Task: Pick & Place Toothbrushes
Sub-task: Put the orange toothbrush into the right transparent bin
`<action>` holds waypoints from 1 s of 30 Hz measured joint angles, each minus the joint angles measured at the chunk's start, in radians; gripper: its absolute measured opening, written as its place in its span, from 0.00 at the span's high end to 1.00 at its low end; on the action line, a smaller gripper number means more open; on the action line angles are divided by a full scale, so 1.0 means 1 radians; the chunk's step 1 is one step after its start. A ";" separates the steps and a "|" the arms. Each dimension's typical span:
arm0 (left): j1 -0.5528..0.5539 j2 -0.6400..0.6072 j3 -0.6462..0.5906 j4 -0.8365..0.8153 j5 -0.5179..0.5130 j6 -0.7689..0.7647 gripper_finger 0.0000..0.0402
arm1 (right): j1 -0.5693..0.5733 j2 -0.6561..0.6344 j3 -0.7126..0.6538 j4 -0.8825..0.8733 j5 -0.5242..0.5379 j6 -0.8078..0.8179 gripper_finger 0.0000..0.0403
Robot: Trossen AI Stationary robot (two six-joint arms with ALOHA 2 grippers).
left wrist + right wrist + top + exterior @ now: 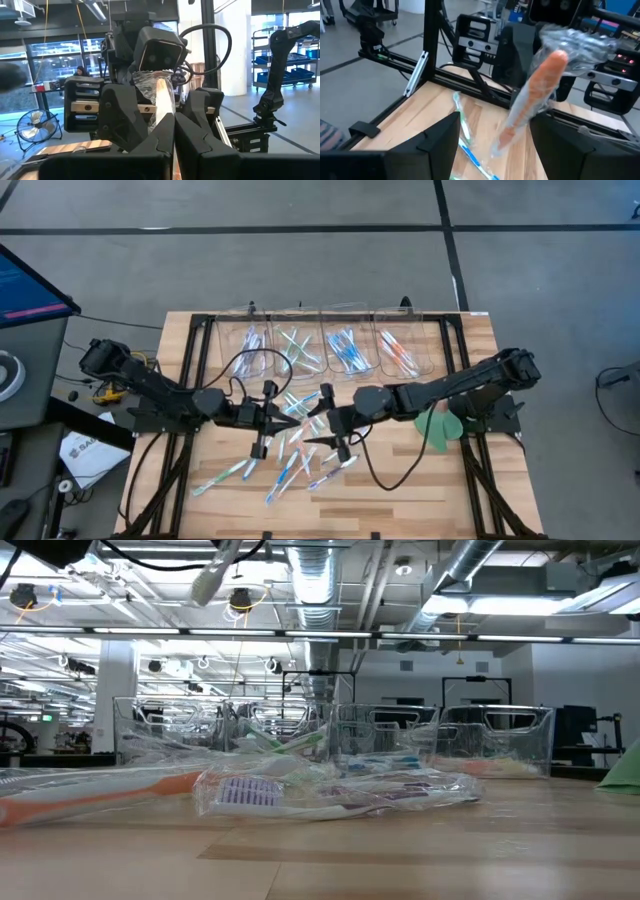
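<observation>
A: Where's the left gripper point(285, 417)?

B: I've got it just in front of the row of four clear plastic bins point(337, 350), fingers clamped tight on a wrapped orange-and-white plastic toothbrush point(164, 102) that sticks out toward the right arm.

A: And the right gripper point(318, 421)?

B: Facing it, fingers partly open either side of that brush's far end point(532, 97). Can't tell if they touch it.

A: The rest?

B: Loose translucent toothbrushes point(285, 465) lie on the wooden table point(400, 480) in front of the bins. More sorted by colour inside them. Upright green object point(438, 427) beside the right arm.
</observation>
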 joint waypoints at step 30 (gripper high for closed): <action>0.064 -0.001 0.000 0.077 -0.002 -0.005 1.00 | -0.033 0.004 0.000 0.116 0.047 0.011 0.42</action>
